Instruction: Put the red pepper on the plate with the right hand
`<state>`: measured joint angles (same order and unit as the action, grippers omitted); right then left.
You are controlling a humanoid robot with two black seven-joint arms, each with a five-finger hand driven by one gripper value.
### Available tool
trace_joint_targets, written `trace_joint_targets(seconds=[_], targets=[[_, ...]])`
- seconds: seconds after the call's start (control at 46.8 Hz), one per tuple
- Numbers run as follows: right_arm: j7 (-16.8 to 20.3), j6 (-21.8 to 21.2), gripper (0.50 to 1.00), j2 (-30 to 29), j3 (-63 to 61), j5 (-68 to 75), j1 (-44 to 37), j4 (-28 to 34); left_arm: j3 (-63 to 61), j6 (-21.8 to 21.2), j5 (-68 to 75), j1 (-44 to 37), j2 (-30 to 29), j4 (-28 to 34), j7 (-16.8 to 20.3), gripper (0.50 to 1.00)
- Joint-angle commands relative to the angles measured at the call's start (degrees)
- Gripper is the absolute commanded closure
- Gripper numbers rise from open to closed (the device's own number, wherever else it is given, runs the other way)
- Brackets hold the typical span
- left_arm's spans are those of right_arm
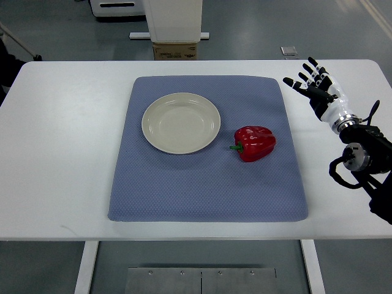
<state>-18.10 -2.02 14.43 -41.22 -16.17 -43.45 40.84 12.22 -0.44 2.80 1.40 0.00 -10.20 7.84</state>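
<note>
setting: robotics lab or test floor
floor: smooth grey-green industrial coating (55,30)
bench: plain white rectangular table (61,153) on white metal legs
background: white machine base (173,18), small brown cardboard box (175,50)
worker: black-and-white robot hand (318,89)

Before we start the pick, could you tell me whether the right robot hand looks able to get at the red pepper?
Probably yes. The right robot hand is open beside the mat, and nothing lies between it and the red pepper.

No text I can read anywhere; cardboard box (176,50) beyond my table (61,141) has print, too blurry to make out.
</note>
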Motion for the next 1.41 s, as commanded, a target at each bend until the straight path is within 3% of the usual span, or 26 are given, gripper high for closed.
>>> trace_joint_targets(seconds=[0.0, 1.389], targets=[[0.0, 0.0, 0.500, 0.0, 0.0, 0.0, 0.2, -0.1, 0.0, 0.0, -0.1, -0.1, 0.0, 0.0, 0.0, 0.500], [-0.2, 0.1, 0.500, 0.2, -0.3, 0.0, -0.2, -0.1, 0.0, -0.1, -0.2, -0.6, 0.0, 0.1, 0.0, 0.500]])
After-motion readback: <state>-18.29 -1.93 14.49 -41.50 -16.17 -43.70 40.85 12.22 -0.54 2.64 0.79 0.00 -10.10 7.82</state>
